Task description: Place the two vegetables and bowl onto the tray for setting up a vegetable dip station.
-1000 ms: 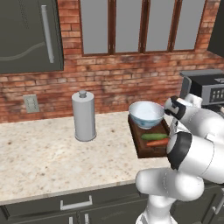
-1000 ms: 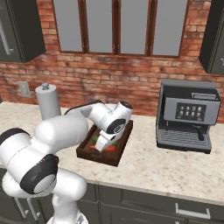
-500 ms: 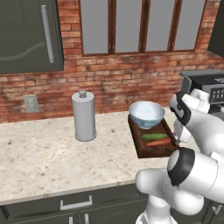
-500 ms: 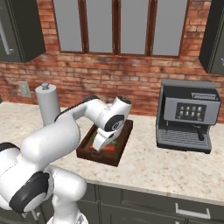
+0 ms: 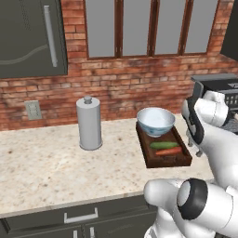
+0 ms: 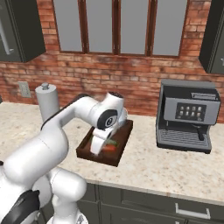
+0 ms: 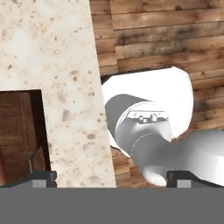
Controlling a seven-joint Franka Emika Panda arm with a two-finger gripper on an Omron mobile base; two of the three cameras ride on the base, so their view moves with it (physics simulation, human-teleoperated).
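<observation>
Speckled beige countertop (image 5: 46, 162) below a red brick wall carries a dark brown wooden tray (image 5: 149, 158), now holding the pale blue patterned bowl (image 5: 155, 121), dark green cucumber (image 5: 163, 145) and orange carrot (image 5: 168, 151). With everything apparently placed, the white arm has pulled back, its gripper (image 7: 111, 177) spread wide and empty over the counter edge.

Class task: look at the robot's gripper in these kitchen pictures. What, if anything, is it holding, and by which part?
Nothing is held: the gripper is open with nothing between its fingertips.
</observation>
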